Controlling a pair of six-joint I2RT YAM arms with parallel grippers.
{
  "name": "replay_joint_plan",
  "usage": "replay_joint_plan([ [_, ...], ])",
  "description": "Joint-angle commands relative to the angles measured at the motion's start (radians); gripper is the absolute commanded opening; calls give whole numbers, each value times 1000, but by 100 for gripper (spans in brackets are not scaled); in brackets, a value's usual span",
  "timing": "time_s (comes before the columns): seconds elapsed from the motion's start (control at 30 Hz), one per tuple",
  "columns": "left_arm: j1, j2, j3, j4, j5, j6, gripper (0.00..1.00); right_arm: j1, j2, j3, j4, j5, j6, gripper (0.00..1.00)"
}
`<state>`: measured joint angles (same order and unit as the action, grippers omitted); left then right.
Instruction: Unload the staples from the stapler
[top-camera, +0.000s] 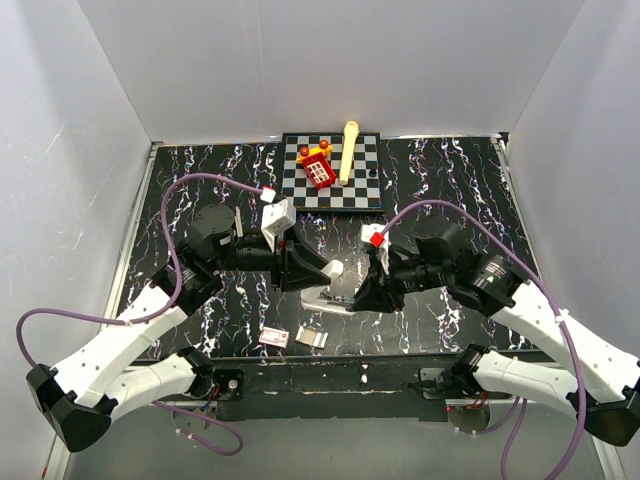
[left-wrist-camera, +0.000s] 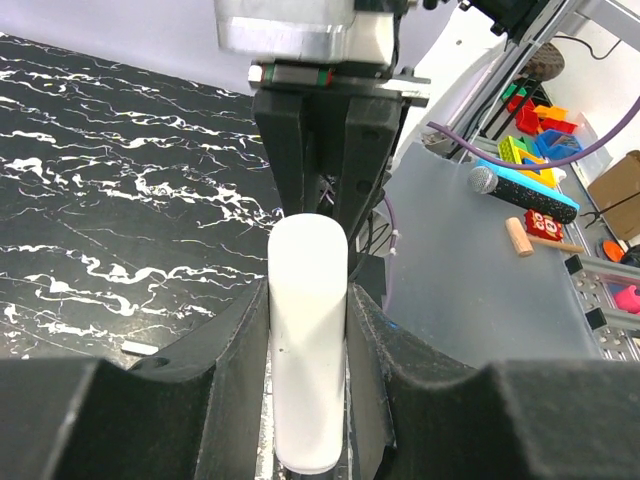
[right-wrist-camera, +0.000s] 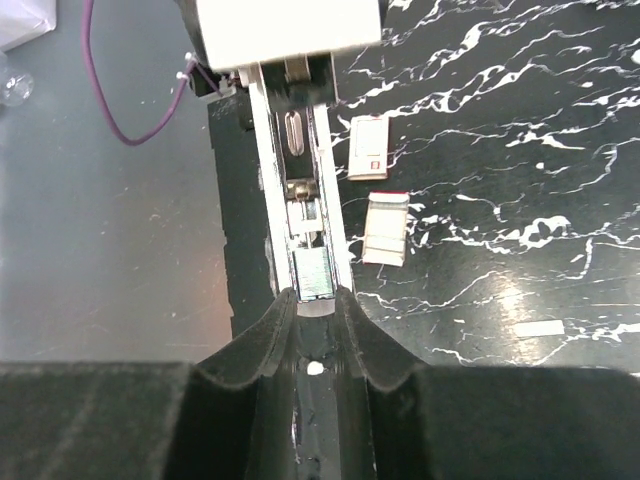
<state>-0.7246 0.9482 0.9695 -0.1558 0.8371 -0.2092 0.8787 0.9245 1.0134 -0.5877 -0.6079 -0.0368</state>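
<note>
Black sheet with white marble veining covers the table (top-camera: 450, 200), and plain white walls (top-camera: 330, 60) close it in on three sides. A chessboard (top-camera: 365, 195) lies at the far edge. It carries a red block (top-camera: 318, 170), a cream stick (top-camera: 349, 150) and a small black piece (top-camera: 374, 172).

Both arms reach inward and meet on the near side of the chessboard, the left gripper higher than the right and fingers pointing at each other. The stapler (top-camera: 328, 298) is held between them, swung open.

The left gripper (top-camera: 330, 270) is clamped on the stapler's white rounded lid. In the left wrist view its fingers (left-wrist-camera: 365, 330) press both flanks of the lid.

The right gripper (right-wrist-camera: 315, 300) is closed on the end of the bare metal rail, one finger on each side. A silvery block sits in the rail channel just ahead of the fingertips. Whether it is staples cannot be told.

A short pale strip, apparently staples (right-wrist-camera: 540, 328), lies flat on the table, apart from the stapler.

Farther from the chessboard than the stapler, near the table's front edge, lie a red-and-white box (top-camera: 274, 337) and a small white tray (top-camera: 313, 338), just beside each other.
</note>
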Motion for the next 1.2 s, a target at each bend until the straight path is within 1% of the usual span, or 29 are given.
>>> replay_joint_plan([
  [0.0,11,14,18,29,-84,36,0,13,-33,103,2,49,15,22],
  [0.1,11,20,14,22,-93,45,0,13,-35,148,-40,109,6,31],
  [0.2,11,26,12,16,-99,53,0,13,-41,183,-64,166,-8,35],
  [0.3,11,30,8,12,-124,57,0,13,-44,217,-78,235,-20,37],
  [0.43,11,52,20,-10,-202,54,0,13,-29,251,-57,307,-15,37],
  [0.47,11,60,21,-14,-216,53,0,13,-24,257,-44,315,-12,36],
  [0.5,11,64,26,-17,-233,50,0,13,-20,260,-34,326,-5,33],
  [0.53,11,69,28,-18,-249,48,0,13,-10,263,-21,344,1,23],
  [0.57,11,75,31,-19,-263,47,0,13,3,264,-15,364,8,10],
  [0.6,11,78,32,-19,-276,45,0,14,22,267,-6,394,17,2],
  [0.7,10,92,41,-19,-312,39,0,13,74,268,12,465,29,1],
  [0.73,10,96,43,-18,-325,34,0,13,86,260,23,479,56,1],
  [0.97,11,135,58,5,-389,10,0,13,134,147,222,595,130,1],
  [1.17,10,173,72,15,-432,-1,0,11,203,50,380,632,164,1],
])
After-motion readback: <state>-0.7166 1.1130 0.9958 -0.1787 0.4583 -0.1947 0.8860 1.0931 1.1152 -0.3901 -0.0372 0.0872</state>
